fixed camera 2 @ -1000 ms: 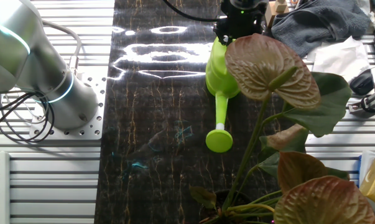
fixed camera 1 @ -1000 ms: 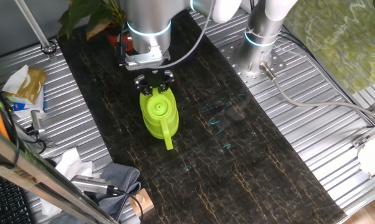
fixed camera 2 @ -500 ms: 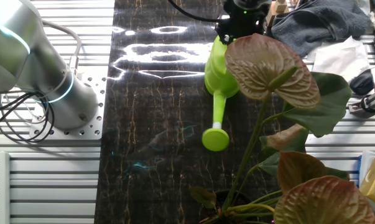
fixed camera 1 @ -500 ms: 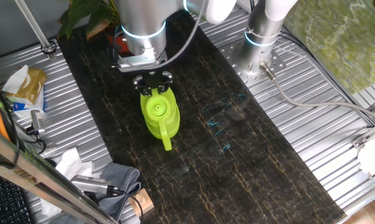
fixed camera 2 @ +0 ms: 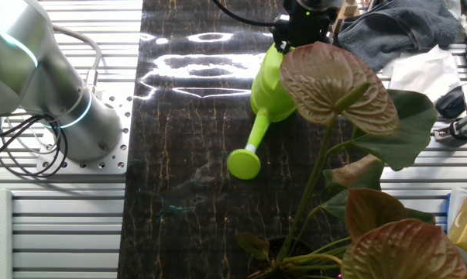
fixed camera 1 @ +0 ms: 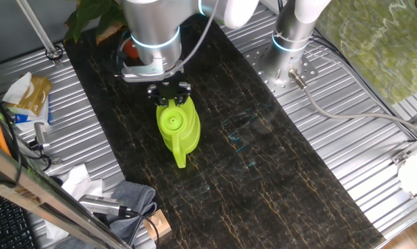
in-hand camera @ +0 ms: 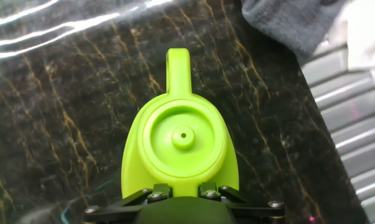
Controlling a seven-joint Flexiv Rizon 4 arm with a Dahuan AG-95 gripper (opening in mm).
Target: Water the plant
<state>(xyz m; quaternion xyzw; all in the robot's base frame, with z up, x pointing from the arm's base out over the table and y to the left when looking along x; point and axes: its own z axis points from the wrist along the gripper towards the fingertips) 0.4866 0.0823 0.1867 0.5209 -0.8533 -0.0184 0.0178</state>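
A lime-green watering can point(fixed camera 1: 176, 128) stands on the dark marble mat, its spout pointing toward the back. It also shows in the other fixed view point(fixed camera 2: 270, 83) and fills the hand view point(in-hand camera: 181, 143). My gripper point(fixed camera 1: 168, 92) is shut on the can at its spout side; in the hand view point(in-hand camera: 180, 194) both jaws press on the green can. The plant point(fixed camera 2: 349, 155), with broad green and brownish leaves, rises from a pot largely hidden at the bottom of the other fixed view. In one fixed view its leaves point(fixed camera 1: 97, 17) and orange-red pot point(fixed camera 1: 130, 47) sit behind my arm.
A grey cloth point(fixed camera 1: 132, 197) and tools lie at the mat's front left; the cloth also shows in the hand view point(in-hand camera: 293, 22). A yellow bag point(fixed camera 1: 28, 97) and clutter sit on the left metal rack. The arm's base point(fixed camera 1: 291, 48) stands to the right.
The watering can has turned in my grip: its spout swung sideways, toward the arm base in the other fixed view. My hand turned slightly.
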